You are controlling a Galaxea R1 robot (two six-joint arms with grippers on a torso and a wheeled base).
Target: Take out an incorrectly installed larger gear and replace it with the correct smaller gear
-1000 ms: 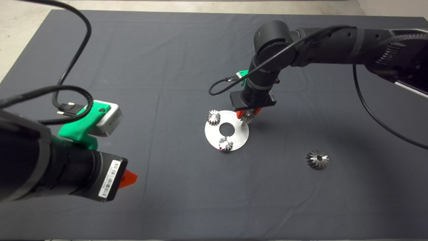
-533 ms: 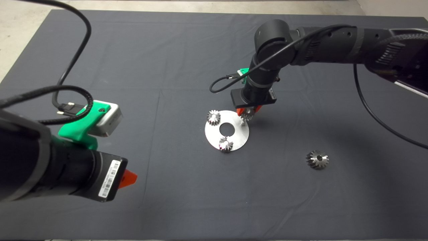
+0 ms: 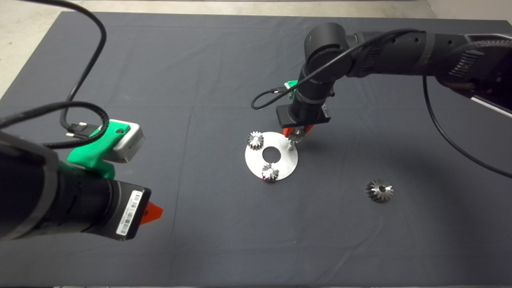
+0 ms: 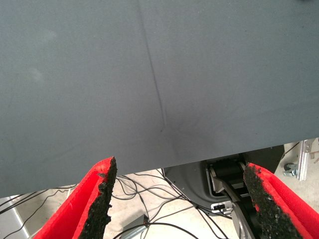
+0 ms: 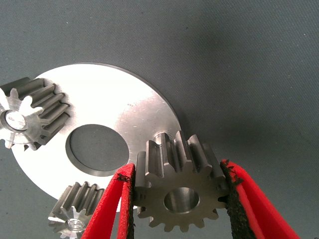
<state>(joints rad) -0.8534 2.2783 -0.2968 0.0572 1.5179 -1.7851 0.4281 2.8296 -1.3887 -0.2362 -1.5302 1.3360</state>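
Note:
My right gripper point(image 3: 296, 135) is shut on a smaller gear point(image 5: 182, 186), a grey steel pinion with a centre hole, and holds it by its toothed sides. The gear hangs just above a short peg point(image 5: 160, 136) at the rim of the round silver plate point(image 3: 280, 160). Two other small gears point(image 3: 255, 140) point(image 3: 270, 172) stand on the plate around its centre hole. The larger gear point(image 3: 379, 190), dark with flared teeth, lies alone on the mat to the right. My left gripper point(image 3: 153, 211) is parked at the lower left, open and holding nothing.
The dark mat point(image 3: 200, 80) covers the table. The left wrist view shows the mat's edge with cables and equipment point(image 4: 224, 186) on the floor beyond it. A black cable point(image 3: 264, 100) loops off the right wrist.
The right gripper has risen slightly with the small gear, and the peg under it now shows. The left arm has shifted very little.

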